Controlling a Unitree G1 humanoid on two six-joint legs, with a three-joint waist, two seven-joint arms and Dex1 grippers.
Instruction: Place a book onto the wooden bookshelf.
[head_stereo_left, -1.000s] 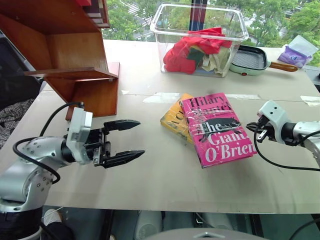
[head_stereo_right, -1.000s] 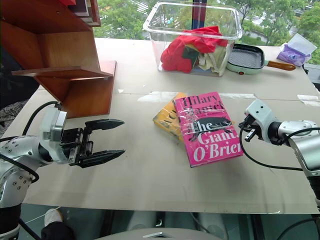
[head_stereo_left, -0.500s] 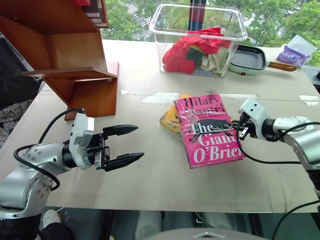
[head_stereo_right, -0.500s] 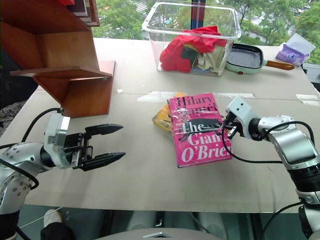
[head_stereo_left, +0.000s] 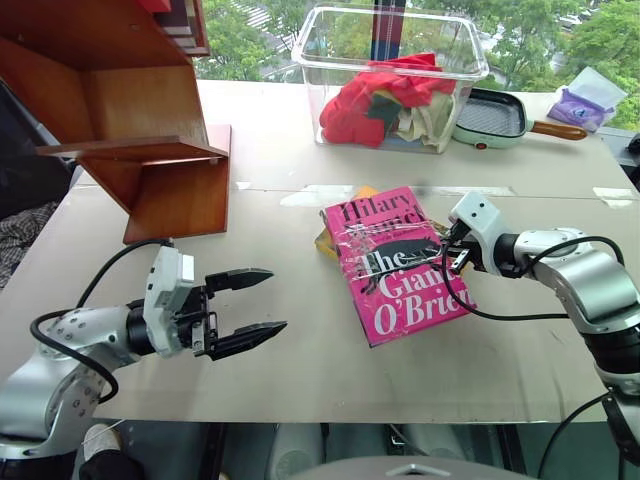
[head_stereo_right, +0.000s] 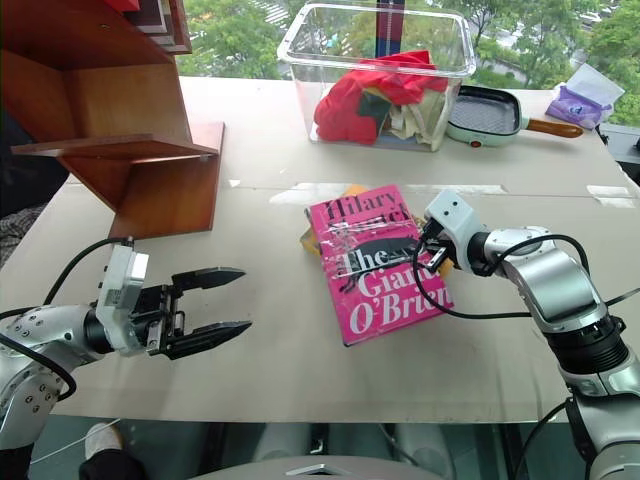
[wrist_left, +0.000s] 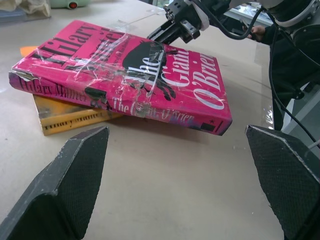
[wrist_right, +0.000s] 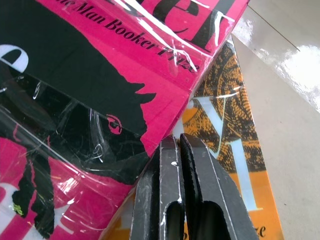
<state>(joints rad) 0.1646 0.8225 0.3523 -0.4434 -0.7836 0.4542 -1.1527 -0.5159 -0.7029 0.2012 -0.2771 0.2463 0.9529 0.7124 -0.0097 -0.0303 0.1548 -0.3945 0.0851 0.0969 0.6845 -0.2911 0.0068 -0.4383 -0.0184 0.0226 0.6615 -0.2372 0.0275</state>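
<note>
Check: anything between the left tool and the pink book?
Nothing: bare table lies between the open left tool and the pink book, as the left wrist view shows too.

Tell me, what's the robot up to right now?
Left gripper open, empty. Right gripper shut, at the pink book's edge. Book lies on a yellow book, wooden bookshelf apart.

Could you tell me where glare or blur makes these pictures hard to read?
Left wrist view: window light streaks the pink book's glossy jacket, breaking up its lettering; the near fingers are soft. Right wrist view: a bright patch on the table washes out. Left eye view: sheen on the table behind the book.
</note>
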